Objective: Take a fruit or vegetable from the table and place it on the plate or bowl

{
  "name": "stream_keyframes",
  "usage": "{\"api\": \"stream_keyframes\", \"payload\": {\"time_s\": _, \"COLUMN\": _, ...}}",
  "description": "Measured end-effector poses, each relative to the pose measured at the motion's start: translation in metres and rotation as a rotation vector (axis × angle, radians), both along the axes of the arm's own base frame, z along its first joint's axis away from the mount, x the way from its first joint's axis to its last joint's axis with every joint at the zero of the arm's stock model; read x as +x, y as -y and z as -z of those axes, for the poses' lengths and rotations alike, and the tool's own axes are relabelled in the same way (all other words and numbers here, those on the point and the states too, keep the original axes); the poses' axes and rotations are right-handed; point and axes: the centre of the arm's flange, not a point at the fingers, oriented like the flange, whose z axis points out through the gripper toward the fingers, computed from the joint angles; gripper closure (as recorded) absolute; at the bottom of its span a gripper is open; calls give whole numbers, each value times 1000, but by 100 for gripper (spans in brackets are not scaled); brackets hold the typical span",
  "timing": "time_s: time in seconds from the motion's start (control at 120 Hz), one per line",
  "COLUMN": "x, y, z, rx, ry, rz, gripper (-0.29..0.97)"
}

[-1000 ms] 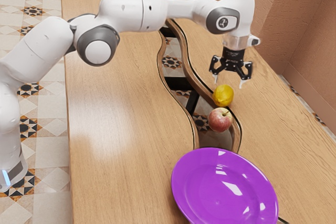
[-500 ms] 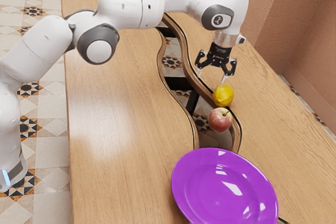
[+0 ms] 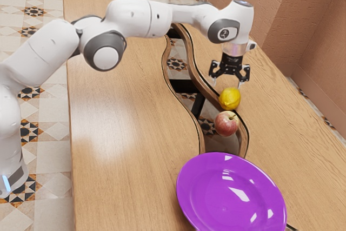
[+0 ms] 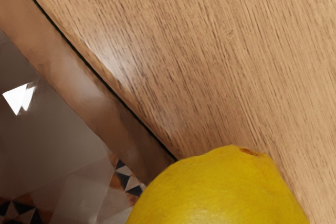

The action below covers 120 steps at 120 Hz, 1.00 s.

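Lemon: the yellow, oval lemon (image 3: 230, 98) lies on the table, at the wavy edge where wood meets the glass strip. It has not moved over the last second. In the wrist view the lemon (image 4: 220, 187) sits just under the hand.

Apple: the red-and-yellow round apple (image 3: 227, 123) rests just beside the lemon, on the plate's side of it. It is also where it was, and nothing touches it.

Gripper: the black two-finger gripper (image 3: 230, 81) hangs just above the lemon with its fingers spread apart and nothing between them. A second ago it stood a little toward the exterior view's right of the fruit. Half a second ago it had swung back toward the left and higher. Now it is centred over the lemon.

Meaning of the change: I take these shifts as alignment. The hand seems to have settled on the lemon as its target, not the apple.

Step in hand: approach, with no contact yet. The descent and the closing are both still to come.

Plate: the glossy purple round plate (image 3: 231, 196) lies near the table's front edge, past the apple, and holds nothing.

Table: the light wooden tabletop (image 3: 124, 133) has a curved glass strip (image 4: 47, 145) set into it.

Risk: the lemon lies at the rim and is rounded, so an off-centre squeeze could roll it toward the apple.
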Motion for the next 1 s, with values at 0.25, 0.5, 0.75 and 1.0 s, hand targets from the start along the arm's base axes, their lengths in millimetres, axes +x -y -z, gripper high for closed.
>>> {"api": "stream_keyframes", "payload": {"time_s": 0.25, "x": 13, "y": 3, "z": 3, "rx": 6, "ry": 90, "rz": 3, "gripper": 0}}
{"api": "stream_keyframes", "payload": {"time_s": 0.5, "x": 17, "y": 13, "z": 7, "rx": -5, "ry": 111, "rz": 23, "gripper": 0}}
{"api": "stream_keyframes", "payload": {"time_s": 0.75, "x": 12, "y": 14, "z": 10, "rx": -17, "ry": 74, "rz": 33, "gripper": 0}}
{"api": "stream_keyframes", "payload": {"time_s": 1.0, "x": 6, "y": 17, "z": 34, "rx": -49, "ry": -8, "rz": 43, "gripper": 0}}
